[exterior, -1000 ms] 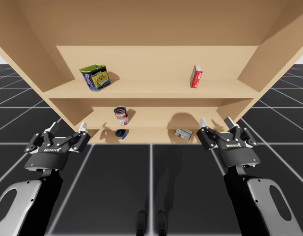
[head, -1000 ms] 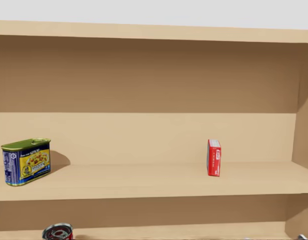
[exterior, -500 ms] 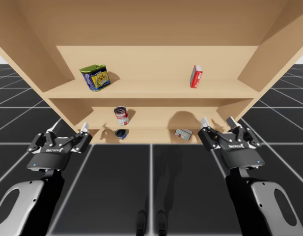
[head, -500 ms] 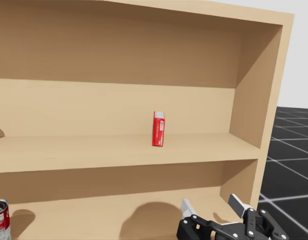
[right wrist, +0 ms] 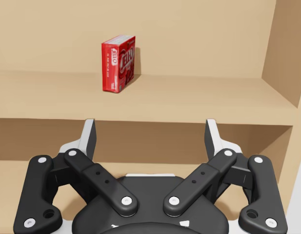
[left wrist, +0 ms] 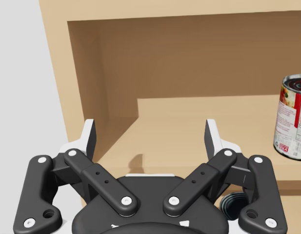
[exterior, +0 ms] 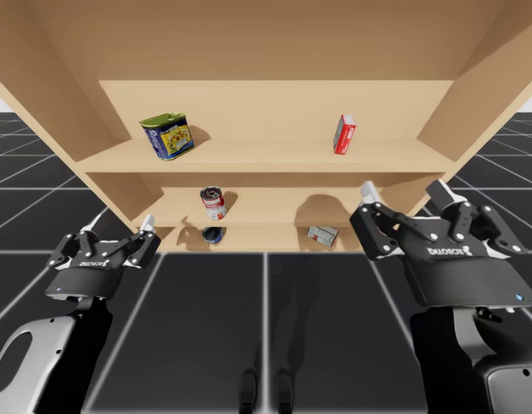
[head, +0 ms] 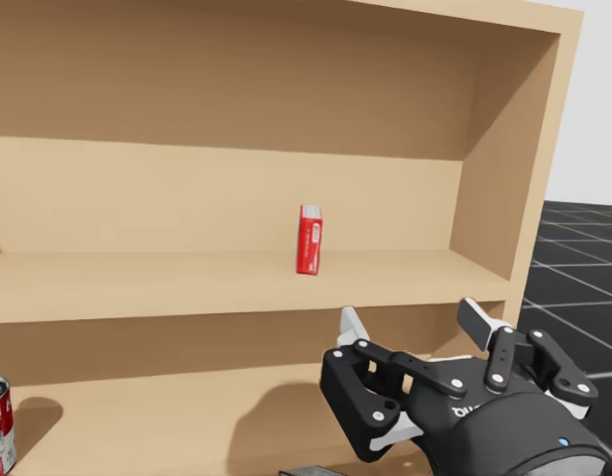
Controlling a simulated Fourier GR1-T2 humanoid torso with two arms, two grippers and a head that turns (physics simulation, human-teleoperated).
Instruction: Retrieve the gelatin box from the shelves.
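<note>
- Tan wooden shelves [exterior: 266, 159] stand open-fronted on a dark gridded floor [exterior: 266, 328], with three boards showing in the high view.
- My right end effector [exterior: 402, 188] hangs in front of the right end of the shelves, below the upper board's front edge. Its fingers are spread wide with nothing between them. The right wrist view [right wrist: 150, 127] and the head view [head: 410, 315] show the same.
- My left end effector [exterior: 119, 222] hovers off the left end of the lower boards, its fingers also spread wide around nothing [left wrist: 150, 127].
- A blue rectangular can [exterior: 167, 136] with a green top and a yellow picture panel sits near the left end of the upper board.
- A red-and-white round can [exterior: 213, 203] stands upright on the middle board, left of its centre. Its label carries small print [left wrist: 291, 119].
- The red box [exterior: 344, 134], the gelatin one, stands upright on the upper board, right of its centre and back from the front edge. It is ahead of my right end effector and well apart from it [right wrist: 117, 63]. White lettering marks its broad face.
- A small pale box [exterior: 322, 234] lies on the lowest board, near its front edge.
- A small dark round thing [exterior: 212, 234] lies on the lowest board below the round can.
</note>
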